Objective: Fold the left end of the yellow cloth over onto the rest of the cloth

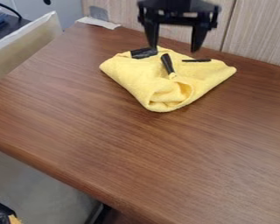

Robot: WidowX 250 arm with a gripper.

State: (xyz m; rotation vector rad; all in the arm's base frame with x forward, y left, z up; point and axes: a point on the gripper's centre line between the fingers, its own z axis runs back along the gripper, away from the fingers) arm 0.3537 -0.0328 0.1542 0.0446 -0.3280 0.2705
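The gripper (174, 48) hung over the far edge of the yellow cloth (133, 76), its fingers spread wide apart w/ nothing btwn them. One fingertip was nr the short black block (143, 53) at the cloth's far L part, as seen by the cam.; couldn't tell if they touched. The cloth lay on the brown table (142, 148), folded & bunched, w/ a rounded, rolled fold at its near end & a corner sticking out to the R. Approx. mid-cloth, toward its far side, was a black handle (167, 63), its lower end by a small pale-yellow bit (173, 75). A thin black stick (197, 60) lay along the cloth's far R edge, about level across. Beyond the cloth stood a light wood-grain panel (256, 35); back & L of it, at the table's far corner, was a white strip (99, 22), w/ a small gray plate (98, 13) just behind.
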